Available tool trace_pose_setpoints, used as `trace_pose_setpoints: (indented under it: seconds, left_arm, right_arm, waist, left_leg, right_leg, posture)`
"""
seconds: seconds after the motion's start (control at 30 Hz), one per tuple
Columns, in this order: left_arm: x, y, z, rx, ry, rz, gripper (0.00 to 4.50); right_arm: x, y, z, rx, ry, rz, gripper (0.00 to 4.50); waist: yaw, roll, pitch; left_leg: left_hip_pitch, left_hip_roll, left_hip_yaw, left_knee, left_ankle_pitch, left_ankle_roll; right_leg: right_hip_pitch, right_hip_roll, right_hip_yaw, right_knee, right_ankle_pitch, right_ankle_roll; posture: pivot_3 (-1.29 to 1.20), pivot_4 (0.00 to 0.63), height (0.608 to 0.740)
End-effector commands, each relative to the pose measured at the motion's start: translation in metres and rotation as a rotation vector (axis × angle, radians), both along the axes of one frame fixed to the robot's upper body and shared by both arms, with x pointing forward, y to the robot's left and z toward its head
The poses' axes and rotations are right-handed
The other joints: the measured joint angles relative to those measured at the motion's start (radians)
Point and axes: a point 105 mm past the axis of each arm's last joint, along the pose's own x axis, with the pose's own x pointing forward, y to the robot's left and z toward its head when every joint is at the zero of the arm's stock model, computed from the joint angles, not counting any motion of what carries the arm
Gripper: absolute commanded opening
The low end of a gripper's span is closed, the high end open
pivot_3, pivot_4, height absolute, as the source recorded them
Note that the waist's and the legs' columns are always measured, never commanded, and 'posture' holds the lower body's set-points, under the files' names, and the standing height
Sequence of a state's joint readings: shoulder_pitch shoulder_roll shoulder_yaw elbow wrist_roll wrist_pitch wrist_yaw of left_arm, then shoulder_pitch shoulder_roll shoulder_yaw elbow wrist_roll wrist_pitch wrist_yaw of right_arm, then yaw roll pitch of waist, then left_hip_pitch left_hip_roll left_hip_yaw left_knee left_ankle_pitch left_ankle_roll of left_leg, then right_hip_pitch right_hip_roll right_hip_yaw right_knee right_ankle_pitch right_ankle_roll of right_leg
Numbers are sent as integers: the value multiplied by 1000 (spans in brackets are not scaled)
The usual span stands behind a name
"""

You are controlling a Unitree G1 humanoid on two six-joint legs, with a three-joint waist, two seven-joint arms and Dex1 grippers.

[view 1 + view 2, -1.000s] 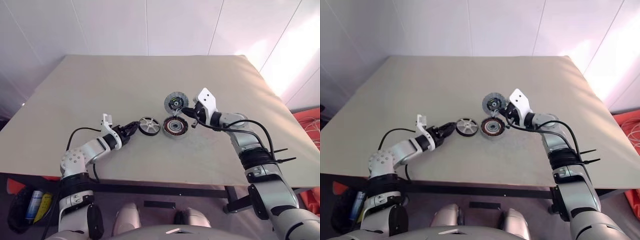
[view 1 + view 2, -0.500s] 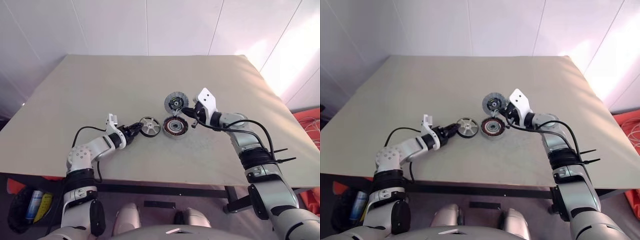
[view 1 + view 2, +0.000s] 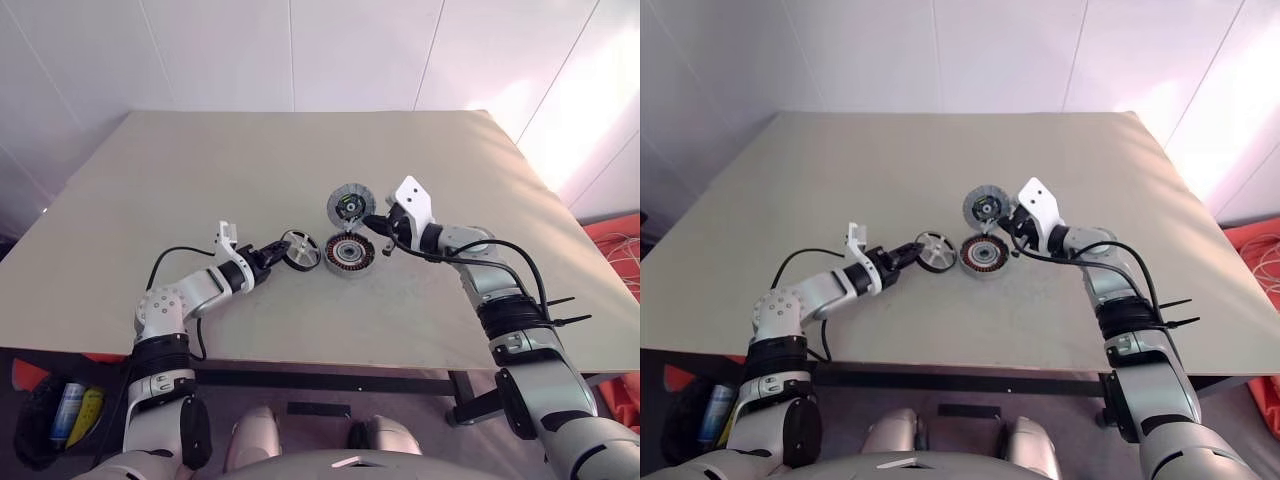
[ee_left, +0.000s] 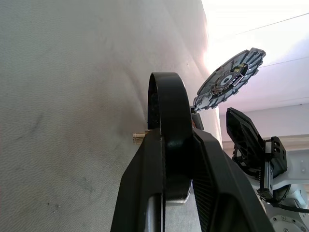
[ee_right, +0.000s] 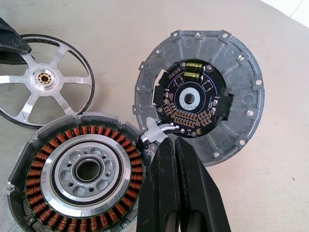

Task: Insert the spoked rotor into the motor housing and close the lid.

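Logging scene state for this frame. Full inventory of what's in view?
table: 1, beige, carries the motor parts.
spoked rotor: 1, black rim with silvery spokes, tilted up on edge just left of the housing, clamped at its rim.
motor housing: 1, grey cup with copper-brown windings and silvery centre, flat on the table mid-scene.
lid: 1, grey disc with green-black centre, open and standing up behind the housing, joined at its edge.
left gripper: 1, black fingers, closed on the rotor's rim.
right gripper: 1, black fingers, shut, tips at the joint between lid and housing.
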State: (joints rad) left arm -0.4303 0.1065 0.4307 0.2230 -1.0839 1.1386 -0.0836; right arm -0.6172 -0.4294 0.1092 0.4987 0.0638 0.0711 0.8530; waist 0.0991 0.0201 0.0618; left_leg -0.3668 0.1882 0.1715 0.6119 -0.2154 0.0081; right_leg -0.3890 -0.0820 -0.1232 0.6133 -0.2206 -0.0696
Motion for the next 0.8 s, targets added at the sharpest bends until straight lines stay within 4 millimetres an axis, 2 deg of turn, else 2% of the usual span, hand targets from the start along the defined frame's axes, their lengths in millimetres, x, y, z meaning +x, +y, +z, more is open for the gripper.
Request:
trace_pose_setpoints:
  seconds: [0.03,0.13,0.23,0.37,0.63,0.73,0.8]
  left_arm:
    - [2,5,9,11,-43,16,425]
    - [1,5,17,-38,-82,7,425]
    - [-1,4,41,-163,-154,-10,425]
    - [-5,5,57,-268,-197,-20,425]
    - [-6,7,62,-302,-199,-10,425]
    - [-2,-29,54,-370,-96,-160,425]
    - [-2,-37,52,-384,-68,-200,425]
  right_arm:
    - [4,2,15,16,-53,5,0]
    - [4,2,15,16,-52,6,0]
    - [4,0,15,13,-50,4,0]
    - [5,-6,15,0,-49,-9,0]
    - [5,-8,15,-3,-51,-13,0]
    - [-5,-37,25,-75,-54,-22,0]
    - [-10,-47,27,-114,-51,-18,0]
  waist:
    - [0,0,0]
    - [0,0,0]
    - [0,0,0]
    - [1,0,0]
    - [1,0,0]
    - [19,0,0]
    - [29,0,0]
  left_leg:
    - [0,0,0,0,0,0]
    - [0,0,0,0,0,0]
    - [-1,0,0,0,0,0]
    - [-1,0,0,0,0,0]
    - [-1,0,0,0,0,0]
    - [-2,-1,0,0,0,0]
    - [-1,-3,-1,1,0,1]
  right_leg:
    - [0,0,0,0,0,0]
    - [0,0,0,0,0,0]
    - [-1,0,0,0,0,0]
    - [-1,0,0,0,0,0]
    - [-1,0,0,0,0,0]
    - [-1,0,0,0,0,0]
    - [0,-1,2,-1,1,2]
  posture:
    - [0,0,740]
    - [0,0,740]
    - [0,0,740]
    - [0,0,740]
    - [0,0,740]
    - [0,0,740]
    - [0,0,740]
